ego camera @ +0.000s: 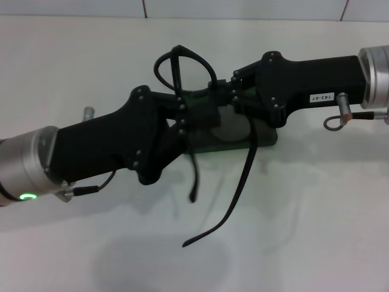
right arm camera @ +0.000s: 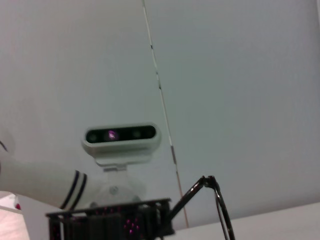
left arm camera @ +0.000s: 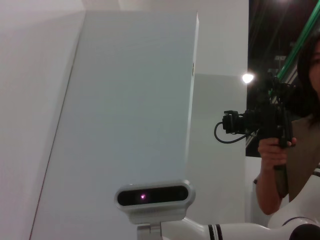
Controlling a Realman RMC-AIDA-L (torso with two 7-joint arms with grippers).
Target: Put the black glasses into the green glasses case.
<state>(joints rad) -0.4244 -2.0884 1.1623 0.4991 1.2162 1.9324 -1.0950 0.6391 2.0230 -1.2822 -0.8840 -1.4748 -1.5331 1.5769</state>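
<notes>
In the head view the two arms meet over the middle of the white tabletop [ego camera: 73, 73], and the black glasses [ego camera: 182, 64] hang between them, lifted clear of the surface. The left gripper [ego camera: 193, 114] reaches in from the lower left and the right gripper [ego camera: 220, 90] from the upper right, their tips almost touching at the frame. The fingers of each appear closed on the front of the frame near the lenses, though the black fingers against the black frame make the exact contact hard to read. One rounded lens rim stands up above the left gripper, tilted, while both temple arms are unfolded and trail down toward the camera, the longer one curving well below the grippers. The green glasses case [ego camera: 258, 141] lies flat on the tabletop directly beneath the grippers, mostly hidden by them; only its dark green edge shows under the right gripper, and I cannot tell whether it is open. A small white label on the right arm [ego camera: 321, 97] reads "143-87", seen upside down. The right wrist view catches a corner of the frame's hinge and temple.
</notes>
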